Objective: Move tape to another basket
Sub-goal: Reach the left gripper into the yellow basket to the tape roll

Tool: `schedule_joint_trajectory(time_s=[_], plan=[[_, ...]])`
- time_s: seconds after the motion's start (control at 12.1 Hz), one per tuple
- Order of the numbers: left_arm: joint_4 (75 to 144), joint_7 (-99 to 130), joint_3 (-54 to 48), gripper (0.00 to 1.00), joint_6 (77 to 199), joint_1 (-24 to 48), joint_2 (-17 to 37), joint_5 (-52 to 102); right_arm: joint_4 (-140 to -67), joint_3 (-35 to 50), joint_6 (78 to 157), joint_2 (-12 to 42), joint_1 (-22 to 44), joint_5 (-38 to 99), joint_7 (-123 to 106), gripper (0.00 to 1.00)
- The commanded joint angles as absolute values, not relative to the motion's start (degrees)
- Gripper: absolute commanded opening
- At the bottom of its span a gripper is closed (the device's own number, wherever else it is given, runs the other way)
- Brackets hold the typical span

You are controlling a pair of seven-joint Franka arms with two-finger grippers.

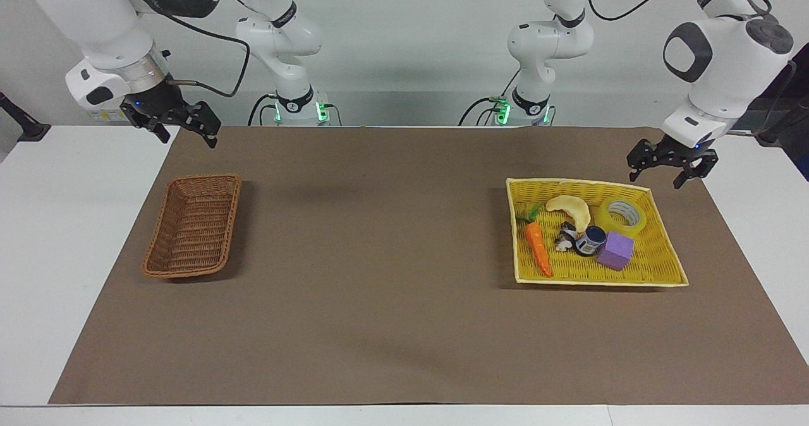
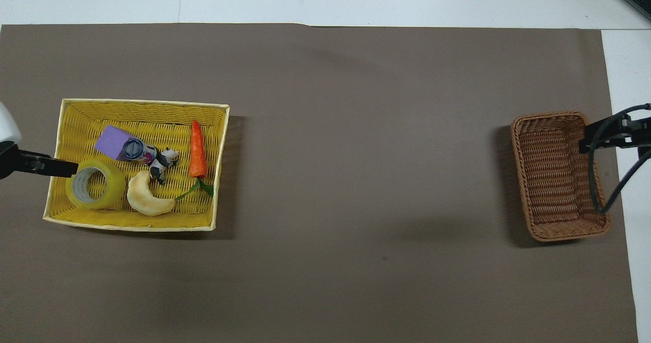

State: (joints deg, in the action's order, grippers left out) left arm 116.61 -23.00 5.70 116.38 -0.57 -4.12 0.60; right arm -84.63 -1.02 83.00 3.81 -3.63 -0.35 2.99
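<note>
Facing view: my left gripper (image 1: pixel 662 172), jaws spread, beside tape (image 1: pixel 622 215); should centre overhead, descend straight.

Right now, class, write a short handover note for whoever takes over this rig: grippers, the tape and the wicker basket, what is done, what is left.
Left gripper: open, empty, in the air over the yellow tray's corner beside the tape.
Right gripper: open, empty, waiting above the table's edge near the wicker basket.
Tape: lying flat in the yellow tray, next to the purple cube.
Wicker basket: at the right arm's end, nothing in it.
Done: left gripper lowered toward the tape.
Left: grasp the tape, carry it to the wicker basket, release.
</note>
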Motion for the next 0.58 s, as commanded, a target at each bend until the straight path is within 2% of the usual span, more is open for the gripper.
schedule_joint_trajectory(time_s=[0.0, 0.5], plan=[[123.13, -26.71, 5.71, 1.0, 121.9, -2.36, -6.24, 1.49, -85.17, -0.7, 82.35, 3.08, -3.87, -0.35, 4.04, 1.0], [127.27, -33.83, 5.71, 1.0, 132.53, -4.48, 1.92, 1.49, -85.78, -0.79, 82.0, 2.81, -4.04, -0.26, 4.13, 1.0]])
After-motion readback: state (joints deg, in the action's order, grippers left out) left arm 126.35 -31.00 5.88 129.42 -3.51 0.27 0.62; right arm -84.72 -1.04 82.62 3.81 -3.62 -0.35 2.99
